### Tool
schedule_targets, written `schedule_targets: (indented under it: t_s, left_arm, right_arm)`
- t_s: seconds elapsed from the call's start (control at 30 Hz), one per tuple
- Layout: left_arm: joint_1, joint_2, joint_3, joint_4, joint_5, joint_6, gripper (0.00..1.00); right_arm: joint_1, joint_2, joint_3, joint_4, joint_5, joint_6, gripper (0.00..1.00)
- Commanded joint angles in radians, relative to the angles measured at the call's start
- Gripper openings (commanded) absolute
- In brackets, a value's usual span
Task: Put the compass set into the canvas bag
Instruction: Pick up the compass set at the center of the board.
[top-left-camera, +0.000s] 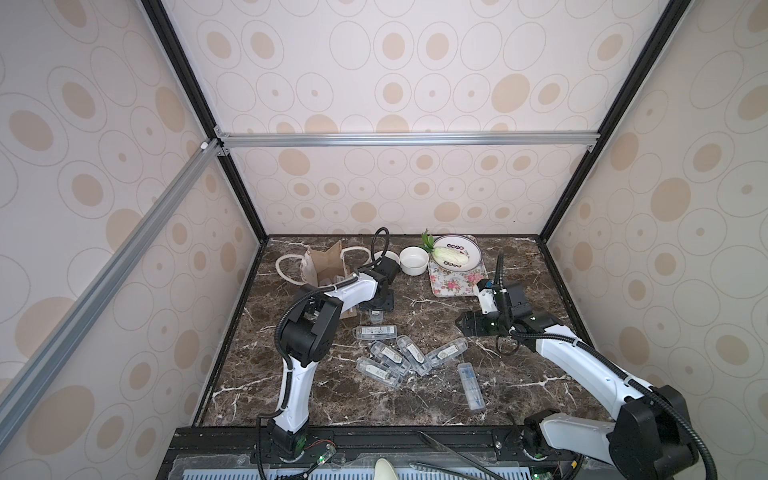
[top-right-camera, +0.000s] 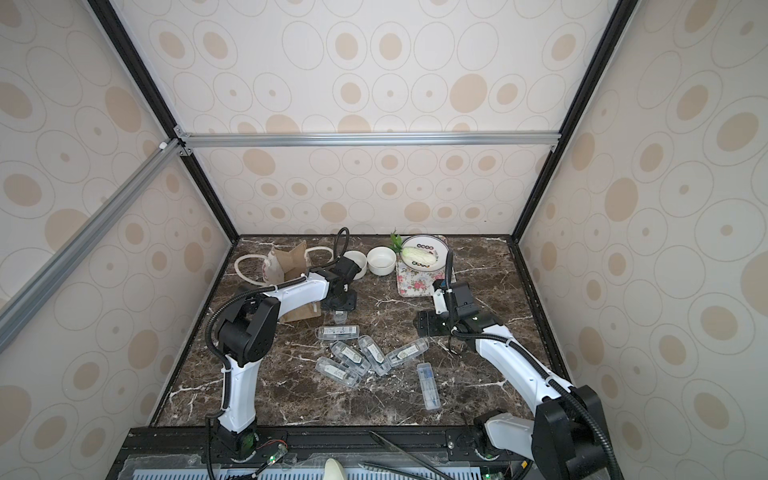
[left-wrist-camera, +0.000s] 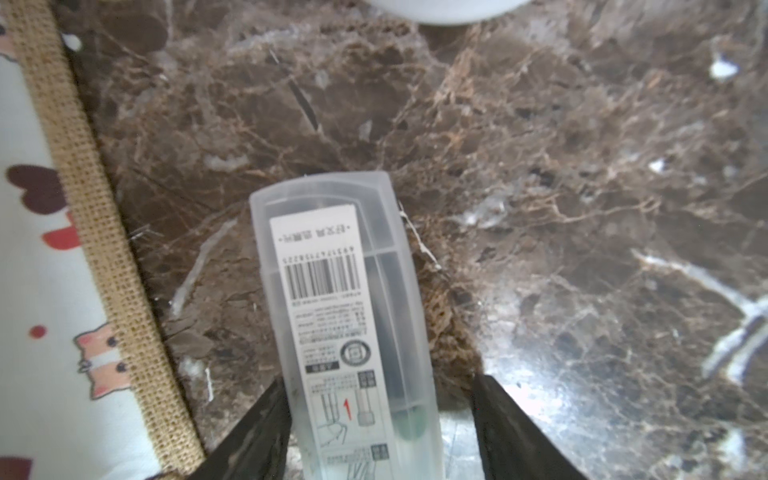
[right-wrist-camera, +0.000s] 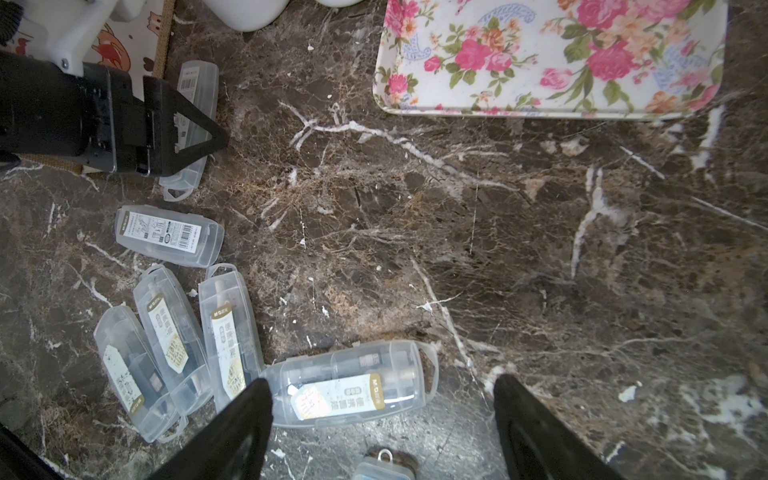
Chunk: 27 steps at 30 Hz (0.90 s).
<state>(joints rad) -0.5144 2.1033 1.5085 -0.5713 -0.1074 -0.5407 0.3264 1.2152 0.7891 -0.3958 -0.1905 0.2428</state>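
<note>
The canvas bag (top-left-camera: 322, 266) stands open at the back left, its patterned side (left-wrist-camera: 50, 291) close to my left gripper (left-wrist-camera: 378, 380). A clear plastic compass set (left-wrist-camera: 332, 291) lies on the marble beside the bag, between the left fingers. One finger touches the case and the other stands apart from it, so the jaws are open. From the right wrist view that gripper (right-wrist-camera: 199, 124) straddles the same case (right-wrist-camera: 195, 95). Several more compass sets (top-left-camera: 390, 357) lie loose mid-table. My right gripper (right-wrist-camera: 382, 380) hovers open over the table, just short of one case (right-wrist-camera: 349, 386).
Two white bowls (top-left-camera: 414, 259) sit at the back beside the bag. A floral tray (top-left-camera: 457, 278) carries a plate with a cabbage (top-left-camera: 451, 253) at the back right. One case with blue contents (top-left-camera: 469, 384) lies apart, toward the front right.
</note>
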Motion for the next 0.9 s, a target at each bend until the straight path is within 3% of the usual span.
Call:
schedule_targets:
  t_s: [0.0,0.17,0.4,0.63,0.87]
  left_arm:
    - [0.013,0.041,0.014,-0.020,0.012,0.016,0.67]
    - [0.013,0.056,0.008,-0.016,0.041,0.025,0.62]
    - [0.011,0.028,-0.022,0.009,0.063,0.025,0.47]
    - [-0.011,-0.003,-0.005,0.003,0.072,0.040,0.41]
    - [-0.091,-0.060,0.063,-0.027,0.072,0.060,0.40]
  right_arm:
    - [0.005,0.014,0.034,0.003,-0.012,-0.011,0.86]
    - [0.005,0.022,0.044,0.003,-0.015,-0.011,0.86]
    - [0.005,0.006,0.044,-0.003,-0.010,-0.012,0.86]
    - [0.005,-0.024,0.041,-0.012,-0.007,-0.007,0.86]
    - [0.005,-0.079,0.026,-0.033,0.019,-0.017,0.86]
